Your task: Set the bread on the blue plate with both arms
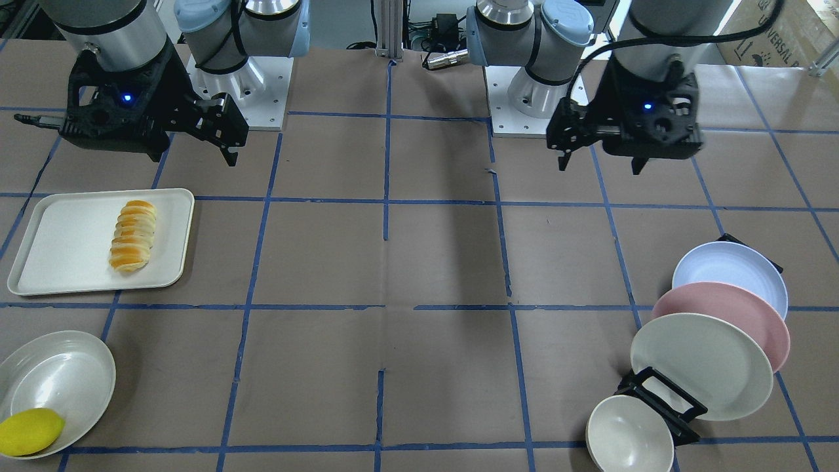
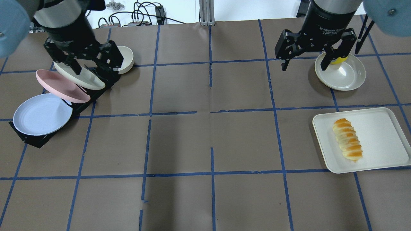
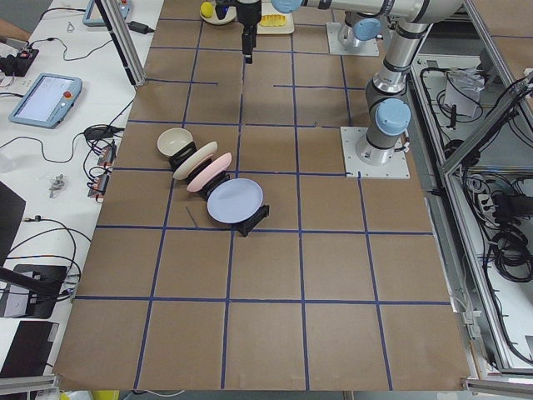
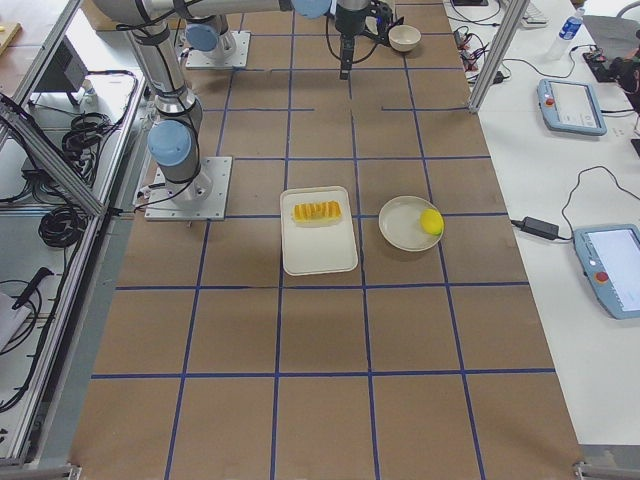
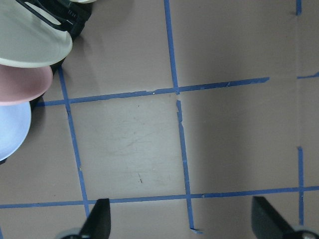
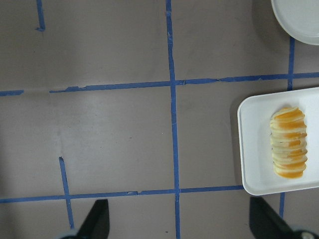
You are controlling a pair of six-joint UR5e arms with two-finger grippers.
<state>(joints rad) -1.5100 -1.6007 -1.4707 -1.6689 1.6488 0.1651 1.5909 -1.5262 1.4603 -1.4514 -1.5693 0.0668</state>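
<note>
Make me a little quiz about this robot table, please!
1. True or false: the bread lies on the white tray.
2. Which plate stands right next to the blue plate in the rack? A) the pink plate B) a green plate C) a black plate
3. Fill in: the yellow lemon sits in a white ____.

Key: 1 true; 2 A; 3 bowl.

Right: bread [image 2: 347,140] on a tray [image 2: 379,128], a dish [image 2: 345,75] holding a lemon [image 1: 29,431] beyond. Left: 3 plates [image 2: 61,86] in a rack [image 2: 30,140], a bowl [image 2: 126,59] beyond.
</note>
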